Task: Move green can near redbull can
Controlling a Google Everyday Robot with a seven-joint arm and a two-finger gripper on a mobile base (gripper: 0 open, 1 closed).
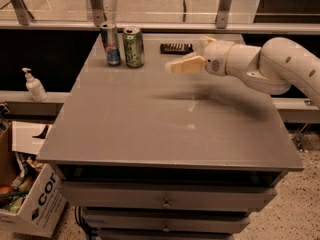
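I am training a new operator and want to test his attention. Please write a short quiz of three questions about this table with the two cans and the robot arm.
1. True or false: the green can lies on its side.
2. What stands closest to the green can? A) the pump bottle B) the redbull can C) the dark flat object
3. Does the end effector touch either can?

Key: 1 false, it stands upright. 2 B. 3 no, it is over the table, apart from both cans.
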